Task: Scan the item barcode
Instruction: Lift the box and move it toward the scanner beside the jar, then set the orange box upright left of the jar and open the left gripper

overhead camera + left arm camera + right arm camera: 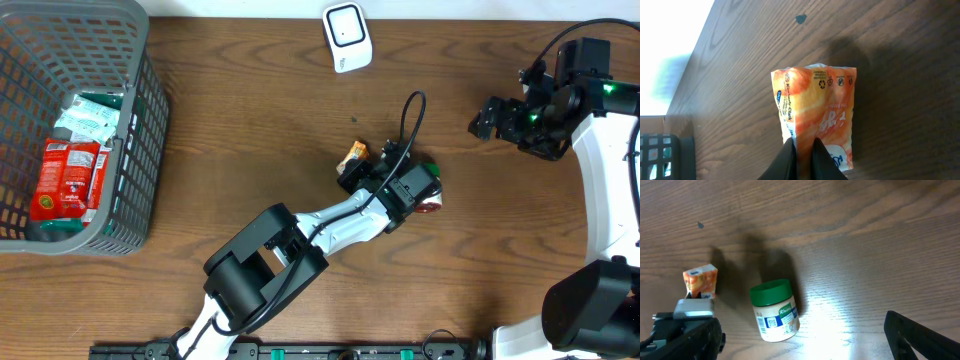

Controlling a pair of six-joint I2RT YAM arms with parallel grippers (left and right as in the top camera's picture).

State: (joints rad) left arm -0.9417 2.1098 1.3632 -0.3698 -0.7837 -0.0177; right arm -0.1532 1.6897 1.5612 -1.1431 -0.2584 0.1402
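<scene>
L gripper (803,149) clamped on orange packet (815,107) at its near end, packet prob. upright.

The orange packet (815,115) carries "Kimberly-Clark" in blue print down one long edge. Along its sealed end runs a row of small dark symbols, one of them a recycling sign. The larger white characters on its face cannot be read. The green-lidded jar (774,311) beside the packet shows a green "Knorr" logo.
</scene>
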